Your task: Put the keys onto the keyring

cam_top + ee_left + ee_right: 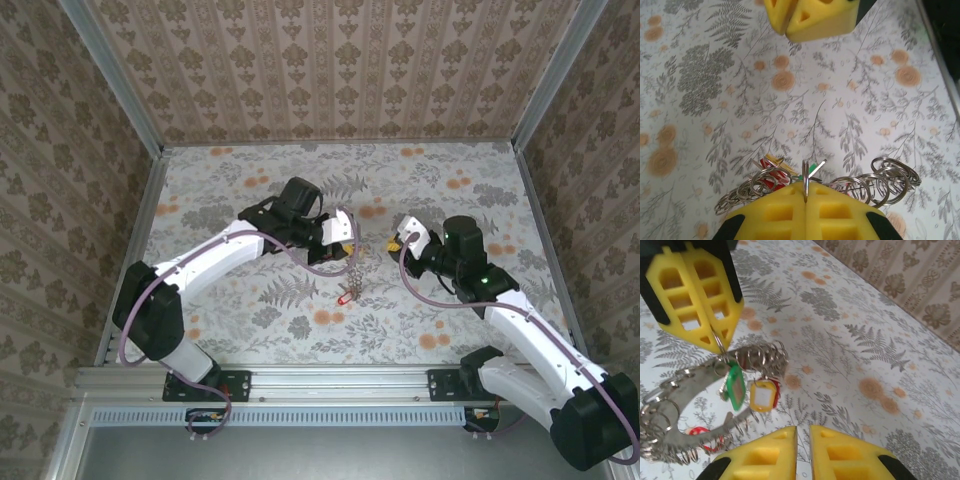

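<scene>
Below, fern-printed table, damask walls around.

We overlook the whole floral-papered table from high behind; our wrist cameras, close, face each other across its middle.

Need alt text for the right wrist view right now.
The left gripper, shut, pinches one ring of the keyring; a green key and a red-rimmed key hang from it. Below, the right gripper stands slightly open, empty.
</scene>
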`<state>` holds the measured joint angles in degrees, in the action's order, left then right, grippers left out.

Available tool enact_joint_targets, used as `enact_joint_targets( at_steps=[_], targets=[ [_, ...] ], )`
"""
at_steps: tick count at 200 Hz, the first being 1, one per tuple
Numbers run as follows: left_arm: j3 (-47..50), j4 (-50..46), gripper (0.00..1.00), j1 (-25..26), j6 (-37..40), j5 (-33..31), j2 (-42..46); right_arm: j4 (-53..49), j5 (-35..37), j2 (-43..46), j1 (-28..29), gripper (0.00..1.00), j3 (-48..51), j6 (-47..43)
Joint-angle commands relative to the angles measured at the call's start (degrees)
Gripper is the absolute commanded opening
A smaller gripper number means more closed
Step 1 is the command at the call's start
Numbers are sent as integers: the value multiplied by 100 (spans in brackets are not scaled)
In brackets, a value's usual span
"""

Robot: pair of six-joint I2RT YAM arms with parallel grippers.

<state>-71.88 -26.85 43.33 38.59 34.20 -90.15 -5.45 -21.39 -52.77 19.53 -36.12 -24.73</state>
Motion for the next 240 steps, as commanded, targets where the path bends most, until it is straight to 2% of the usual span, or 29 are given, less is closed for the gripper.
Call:
enact_joint_targets(
  at_steps=[1,33,81,106,140,159,195,220,227,240],
  targets=[
    [-504,-755,0,87,570,-472,-80,387,499,143,-40,16,186,335],
    [-1011,-1052,0,416,594,-755,-665,659,879,154,-133,18,402,795],
    [-2104,-1278,0,960,290,-1040,-2059,556,1487,256,-400,19,559,1590],
    [-2568,-1297,0,1144,132,-1048,-2598,537,1747,402,-631,20,726,2165],
    [-2791,-1149,0,1230,-52,-930,-2999,322,2405,651,-886,26,903,3045],
    [-2818,-1047,0,1256,-150,-829,-3134,58,2821,730,-1005,30,928,3545],
    [-2714,-605,14,1238,-641,-349,-3185,-66,2857,742,-1196,32,1017,3878],
    [-1969,554,22,1024,-1332,318,-2644,207,3097,828,-1215,44,1136,3651],
    [-1691,953,29,931,-1564,549,-2459,362,3233,875,-1215,46,1203,3589],
    [-1213,1514,29,742,-1864,743,-2032,702,3446,959,-1223,51,1342,3390]
  ],
)
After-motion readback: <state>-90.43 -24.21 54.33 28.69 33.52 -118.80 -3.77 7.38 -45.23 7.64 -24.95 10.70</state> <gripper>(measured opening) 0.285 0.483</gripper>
